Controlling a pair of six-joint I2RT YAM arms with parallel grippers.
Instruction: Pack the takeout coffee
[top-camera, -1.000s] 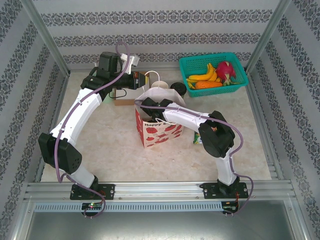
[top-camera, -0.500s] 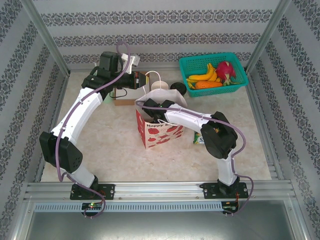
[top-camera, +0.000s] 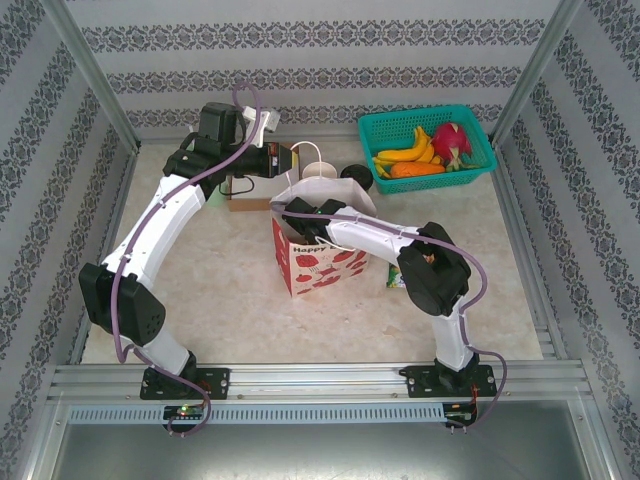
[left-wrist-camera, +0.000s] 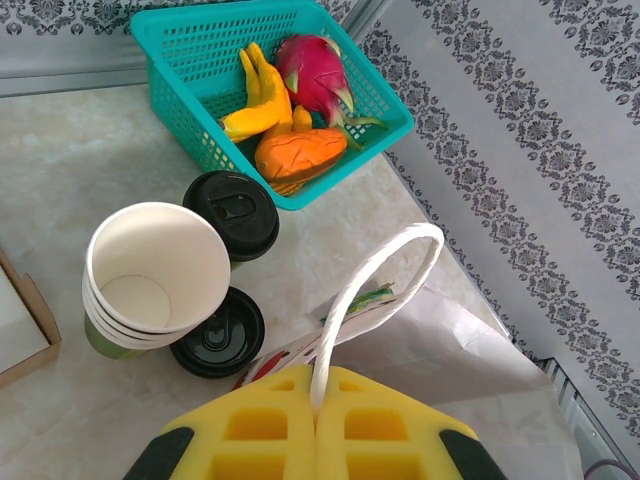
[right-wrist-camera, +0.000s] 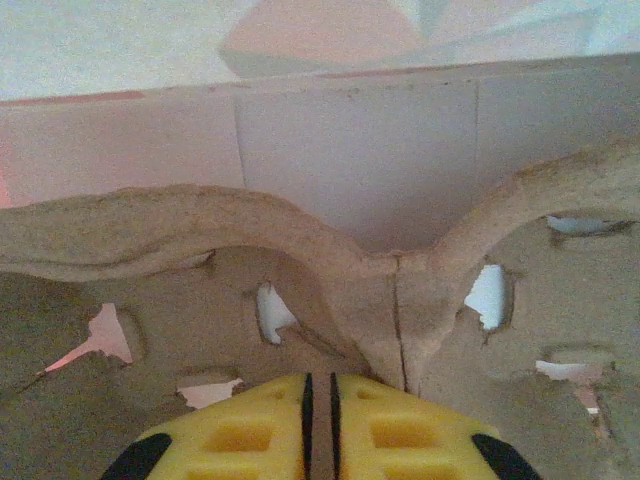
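Observation:
The takeout coffee (left-wrist-camera: 237, 210), a cup under a black lid, stands on the table between the teal basket and a stack of lidless cups (left-wrist-camera: 155, 265); from above the takeout coffee (top-camera: 355, 175) sits behind the bag. My left gripper (left-wrist-camera: 320, 385) is shut on the white handle (left-wrist-camera: 375, 270) of the strawberry-printed paper bag (top-camera: 318, 262) and holds it up. My right gripper (right-wrist-camera: 320, 378) is down inside the bag, its jaws a crack apart astride a ridge of the brown pulp cup carrier (right-wrist-camera: 200, 290). From above, the right gripper (top-camera: 297, 212) dips into the bag's mouth.
A teal basket (top-camera: 375, 130) of fruit sits at the back right. A loose black lid (left-wrist-camera: 215, 335) lies beside the cup stack. A shallow cardboard box (top-camera: 245, 202) is left of the bag, and a green packet (top-camera: 395, 278) lies right of it.
The right arm's elbow swayed slightly right and came back. The left arm and the bag handle have held still.

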